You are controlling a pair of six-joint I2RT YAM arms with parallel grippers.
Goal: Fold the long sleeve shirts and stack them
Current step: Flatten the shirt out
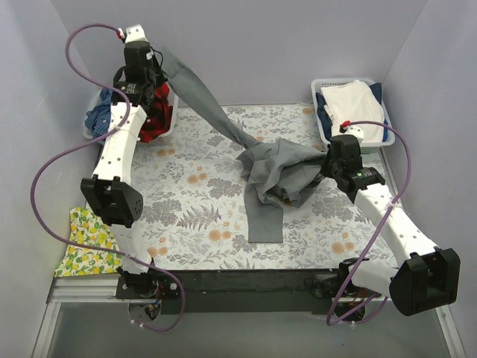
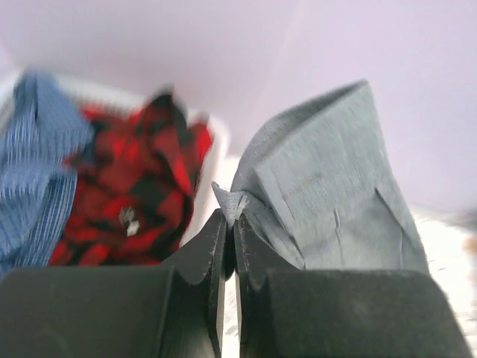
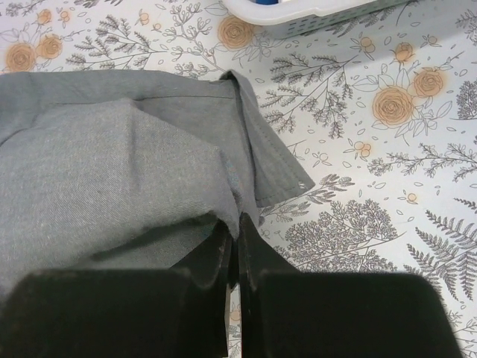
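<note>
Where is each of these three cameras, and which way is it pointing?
Top external: fixed high behind the robot, looking down on the table cover; left arm and right arm show.
Left wrist: on the left arm, facing the red plaid shirt; its left tool shows.
Right wrist: low over the table cover, facing the white basket; the right tool shows.
All three show the grey shirt, which both tools pinch.
</note>
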